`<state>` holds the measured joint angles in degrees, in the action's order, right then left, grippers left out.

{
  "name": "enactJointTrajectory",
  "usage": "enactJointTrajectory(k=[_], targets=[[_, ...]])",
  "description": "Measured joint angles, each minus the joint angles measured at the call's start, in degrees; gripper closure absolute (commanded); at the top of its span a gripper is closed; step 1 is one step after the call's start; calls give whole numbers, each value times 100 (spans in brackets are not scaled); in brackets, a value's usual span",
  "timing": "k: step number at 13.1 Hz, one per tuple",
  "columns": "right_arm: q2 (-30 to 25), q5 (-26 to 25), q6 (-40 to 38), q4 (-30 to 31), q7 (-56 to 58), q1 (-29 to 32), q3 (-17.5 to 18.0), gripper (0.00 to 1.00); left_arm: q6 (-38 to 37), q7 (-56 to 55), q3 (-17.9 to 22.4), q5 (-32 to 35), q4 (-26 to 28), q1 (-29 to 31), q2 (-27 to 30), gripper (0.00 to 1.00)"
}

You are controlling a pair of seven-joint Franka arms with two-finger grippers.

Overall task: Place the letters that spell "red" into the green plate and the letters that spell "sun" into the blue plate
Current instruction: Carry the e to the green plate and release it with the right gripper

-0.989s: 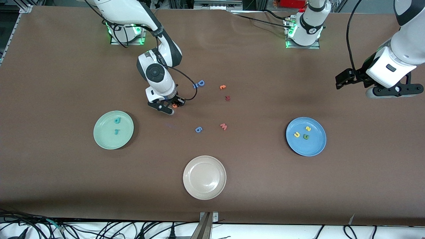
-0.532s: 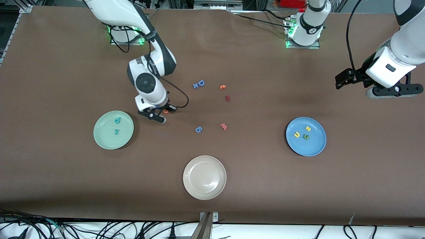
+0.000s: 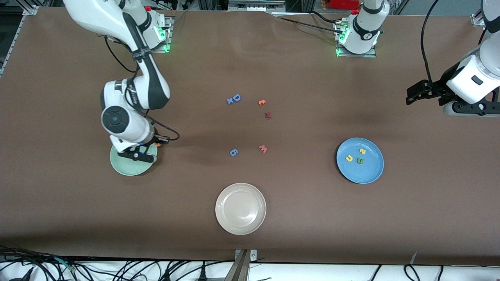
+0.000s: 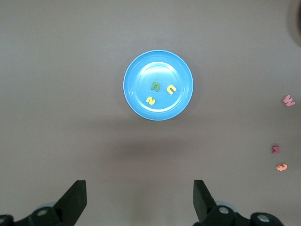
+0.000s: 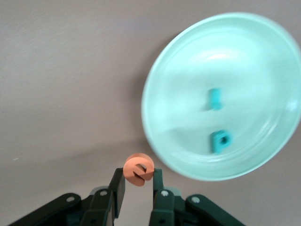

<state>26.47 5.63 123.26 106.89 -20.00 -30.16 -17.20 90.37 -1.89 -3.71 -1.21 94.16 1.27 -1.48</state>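
Right pincer (image 5: 136,186) is pinching the orange e (image 5: 138,170) at the green plate (image 3: 121,166) rim, lower-left of frame; releasing here risks missing. Left pincer (image 4: 138,200) is idling released.

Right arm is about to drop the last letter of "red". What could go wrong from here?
1. The right gripper pinches the tiny orange foam e just by its lower edge; it could slip out early.
2. In the right wrist view the e sits just outside the pale mint-green plate's rim; released now, it may land on the table.
3. A drop could bump the teal r or teal d.
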Motion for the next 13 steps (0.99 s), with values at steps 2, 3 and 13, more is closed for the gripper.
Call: enactJointTrajectory(k=[2,3,13], targets=[[14,0,-24,16,502,11,-314,77,4,40,42,0,0,-11,0,0],[32,0,-32,32,667,35,-430,42,11,56,51,0,0,-14,0,0],[45,2,-164,-94,771,181,-504,0,91,510,66,70,0,-28,0,0]])
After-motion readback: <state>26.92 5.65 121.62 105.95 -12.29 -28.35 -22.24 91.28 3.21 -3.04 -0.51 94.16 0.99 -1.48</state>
